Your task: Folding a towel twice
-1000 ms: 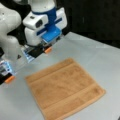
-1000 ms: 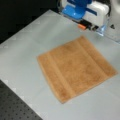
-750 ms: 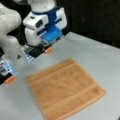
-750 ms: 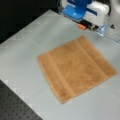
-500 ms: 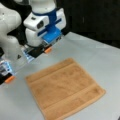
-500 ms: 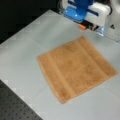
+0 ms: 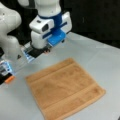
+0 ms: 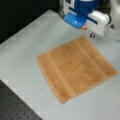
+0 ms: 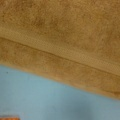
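The orange-brown, roughly square terry cloth towel [image 7: 65, 89] is laid flat and fully spread on the pale grey-blue table [image 7: 100, 57]; no fold is seen in it yet. Faint woven stripe bands are seen near two opposite edges in both front views [image 8: 75, 67]. In a front view the towel is rotated so that one corner points toward the robot [image 7: 71, 59].

The white and blue gripper [image 7: 46, 50] of the Panda arm is held above the table just beyond the towel's near corner, toward a front view's top left, apart from the cloth. In a front view the same gripper [image 8: 86, 28] is seen at the top edge, just above the towel's upper corner, with a small orange tip showing below the blue block. The fingers are wide apart; nothing is seen held between them.

In the wrist view the towel [image 9: 62, 42] fills the upper part, its stripe band running diagonally, with the edge of the cloth crossing from left down to right and bare table [image 9: 45, 100] below it. A small orange patch [image 9: 8, 117] is seen at the wrist view's bottom left corner.

A white robot base [image 7: 10, 37] is seen at a front view's left.
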Controlling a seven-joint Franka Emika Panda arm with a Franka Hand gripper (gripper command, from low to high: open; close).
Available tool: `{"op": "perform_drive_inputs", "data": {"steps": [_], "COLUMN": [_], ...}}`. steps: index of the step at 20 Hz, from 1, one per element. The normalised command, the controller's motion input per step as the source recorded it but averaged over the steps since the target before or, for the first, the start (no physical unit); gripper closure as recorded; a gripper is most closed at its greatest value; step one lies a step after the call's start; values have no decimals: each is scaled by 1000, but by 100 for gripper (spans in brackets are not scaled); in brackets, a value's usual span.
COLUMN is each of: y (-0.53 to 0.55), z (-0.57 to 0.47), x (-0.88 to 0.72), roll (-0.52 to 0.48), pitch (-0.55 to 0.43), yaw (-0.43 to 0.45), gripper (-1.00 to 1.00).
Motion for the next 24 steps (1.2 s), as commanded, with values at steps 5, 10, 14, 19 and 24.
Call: {"op": "perform_drive_inputs", "data": {"steps": [5, 10, 14, 19, 24], "y": [349, 319, 151, 33, 59], "z": [41, 78, 21, -38, -116], "x": [774, 741, 664, 607, 508], "roll": [-20, -106, -159, -253, -314], "pitch": [197, 242, 273, 194, 196], "yaw": [-316, -201, -49, -85, -170], "gripper": [-100, -100, -100, -100, -100]}}
